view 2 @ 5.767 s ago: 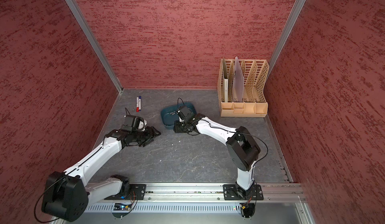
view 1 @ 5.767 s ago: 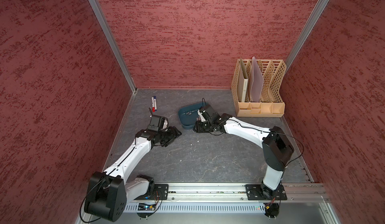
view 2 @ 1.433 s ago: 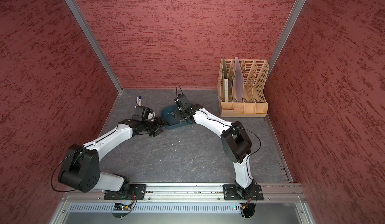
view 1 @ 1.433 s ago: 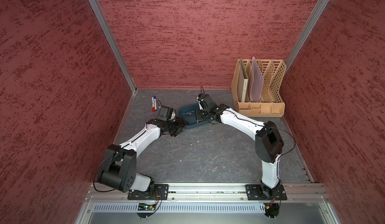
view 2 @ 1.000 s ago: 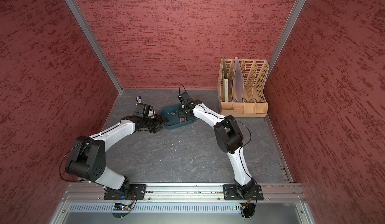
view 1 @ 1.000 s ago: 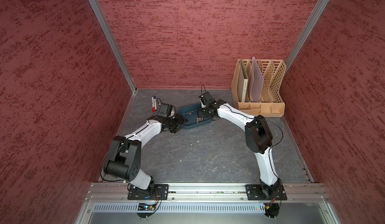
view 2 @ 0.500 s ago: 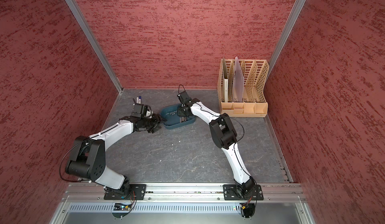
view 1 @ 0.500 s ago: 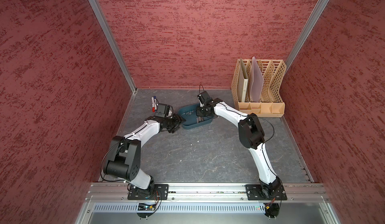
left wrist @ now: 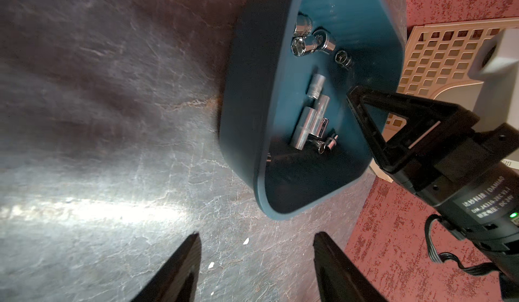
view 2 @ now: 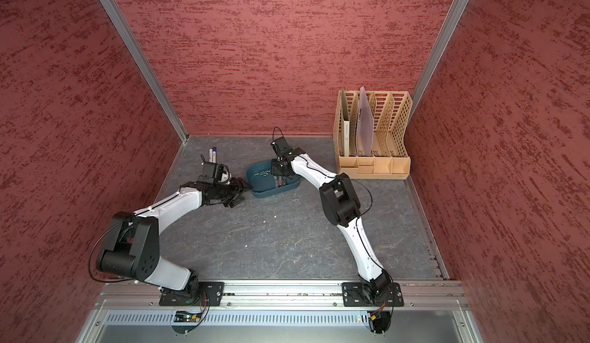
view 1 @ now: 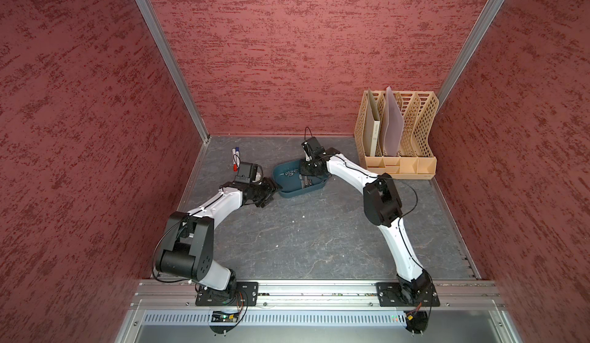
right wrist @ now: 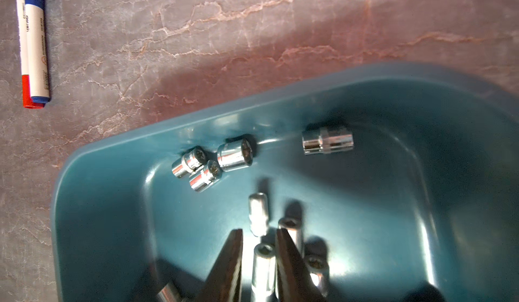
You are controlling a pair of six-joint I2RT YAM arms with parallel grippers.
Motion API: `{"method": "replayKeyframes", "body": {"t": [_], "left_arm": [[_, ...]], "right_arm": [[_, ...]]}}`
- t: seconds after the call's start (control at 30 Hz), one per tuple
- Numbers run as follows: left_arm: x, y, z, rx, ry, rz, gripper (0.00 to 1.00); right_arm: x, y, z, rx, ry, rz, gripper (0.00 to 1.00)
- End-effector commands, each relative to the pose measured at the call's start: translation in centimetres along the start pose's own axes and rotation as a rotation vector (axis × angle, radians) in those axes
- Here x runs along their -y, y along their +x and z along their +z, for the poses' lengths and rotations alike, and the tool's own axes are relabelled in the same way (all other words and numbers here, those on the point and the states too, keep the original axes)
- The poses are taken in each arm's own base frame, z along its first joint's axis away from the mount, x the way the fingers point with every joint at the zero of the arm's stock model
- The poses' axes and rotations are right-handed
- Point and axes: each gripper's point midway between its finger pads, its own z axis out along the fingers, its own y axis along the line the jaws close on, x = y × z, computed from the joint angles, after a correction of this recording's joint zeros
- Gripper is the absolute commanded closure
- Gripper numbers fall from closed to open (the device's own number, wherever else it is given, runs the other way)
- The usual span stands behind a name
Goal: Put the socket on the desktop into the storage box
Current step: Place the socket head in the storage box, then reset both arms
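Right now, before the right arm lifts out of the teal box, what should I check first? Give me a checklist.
1. The long socket is free of the right gripper: ok, jaws slightly apart, a gap shows beside it.
2. It is inside the storage box: ok, over its floor among other sockets.
3. The left gripper is empty: ok, open, beside the box.
4. No sockets left on the desktop: cannot tell, none seen, arms hide part.
5. The markers lie away from the box: ok.

Wide bare desktop (view 1: 303, 239), sockets (right wrist: 234, 157) crowding storage box (right wrist: 98, 202), file rack (view 1: 415, 127) and markers (view 1: 235, 156) nearby
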Motion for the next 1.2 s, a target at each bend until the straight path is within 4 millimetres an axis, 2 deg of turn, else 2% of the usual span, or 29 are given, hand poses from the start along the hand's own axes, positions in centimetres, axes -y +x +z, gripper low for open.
{"method": "replayKeyframes", "body": {"t": [0.0,0.47,0.73,0.9,0.93,0.97,1.1,1.13,1.17], "left_arm": [[0.4,-0.2,-0.6,0.016,0.026,0.013,0.33],[0.6,-0.4,-0.9,0.027,0.019,0.038,0.33],[1.2,-0.9,-1.7,0.051,-0.006,0.086,0.33],[1.9,-1.0,-2.3,0.067,-0.025,0.142,0.26],[1.9,-1.1,-2.4,0.071,-0.03,0.148,0.24],[2.0,-1.1,-2.4,0.072,-0.032,0.155,0.2],[2.1,-0.9,-2.6,0.08,-0.046,0.184,0.11],[2.1,-0.9,-2.7,0.084,-0.05,0.194,0.02],[2.1,-0.8,-2.7,0.086,-0.055,0.204,0.0]], "right_arm": [[0.2,-0.3,-0.3,-0.001,0.004,0.007,0.75],[-1.4,-0.4,-3.0,0.044,-0.018,-0.034,0.67],[-2.2,-0.3,-5.6,0.08,-0.049,-0.051,0.55],[-2.1,0.0,-8.0,0.114,-0.056,-0.066,0.43],[-2.0,0.1,-8.5,0.119,-0.055,-0.07,0.14],[-1.9,0.3,-8.9,0.122,-0.053,-0.075,0.02],[-1.6,0.6,-10.6,0.141,-0.054,-0.082,0.02],[-1.5,0.8,-11.0,0.143,-0.054,-0.086,0.02],[-1.4,1.0,-11.4,0.145,-0.055,-0.086,0.02]]}}
